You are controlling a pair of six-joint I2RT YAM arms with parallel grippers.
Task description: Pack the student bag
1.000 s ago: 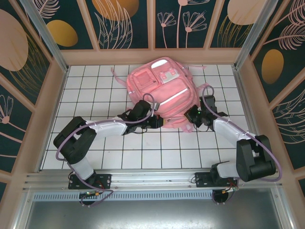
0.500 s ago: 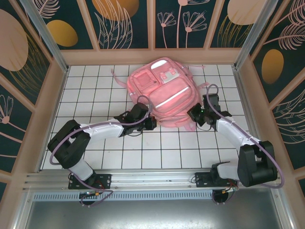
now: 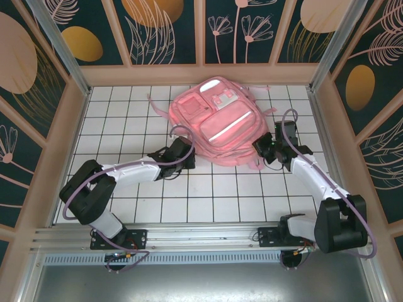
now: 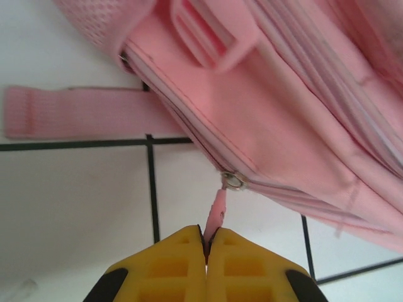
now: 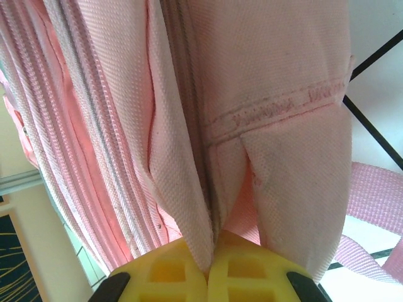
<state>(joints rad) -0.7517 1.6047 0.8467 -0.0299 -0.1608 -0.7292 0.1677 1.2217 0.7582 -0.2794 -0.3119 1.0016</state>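
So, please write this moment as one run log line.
left gripper: shut on zipper pull | right gripper: shut on student bag edge | student bag: lying on table

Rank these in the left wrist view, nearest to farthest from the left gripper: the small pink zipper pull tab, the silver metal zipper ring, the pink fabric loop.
1. Small pink zipper pull tab, pinched in the left gripper, bottom centre.
2. Silver metal zipper ring, just above the tab.
3. Pink fabric loop, at the top of view.
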